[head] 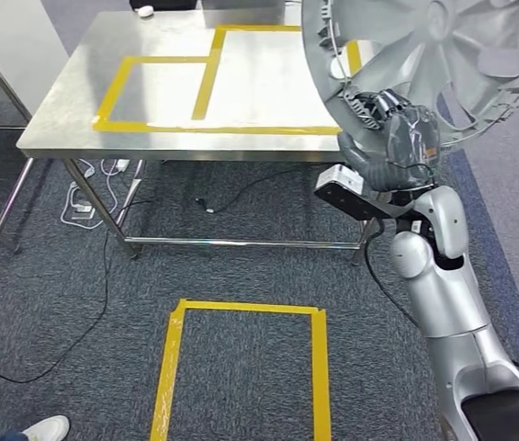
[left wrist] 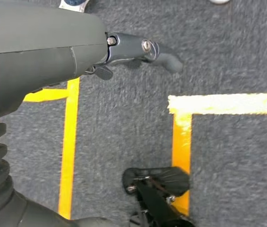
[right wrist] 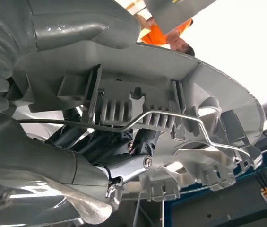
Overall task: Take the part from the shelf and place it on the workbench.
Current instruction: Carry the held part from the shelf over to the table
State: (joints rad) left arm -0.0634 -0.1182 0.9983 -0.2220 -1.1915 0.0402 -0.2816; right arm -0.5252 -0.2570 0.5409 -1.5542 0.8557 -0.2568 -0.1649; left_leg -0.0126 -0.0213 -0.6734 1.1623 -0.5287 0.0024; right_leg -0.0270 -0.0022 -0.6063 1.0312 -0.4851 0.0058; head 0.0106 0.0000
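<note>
The right hand point(head: 399, 138) grips the big round part point(head: 436, 55) by its rim and holds it up over the desk's point(head: 173, 92) right edge. The left hand point(left wrist: 139, 47) hangs low, loosely curled, holding nothing.

Head view evenly lit and sharp; the steel surface point(head: 173, 92) shows soft glare and casts a faint shadow on the carpet point(head: 69, 303). Left wrist view slightly motion-blurred, with the yellow tape point(left wrist: 228, 103) overexposed. Right wrist view has a blown-out white background and a dim, shadowed foreground.
</note>
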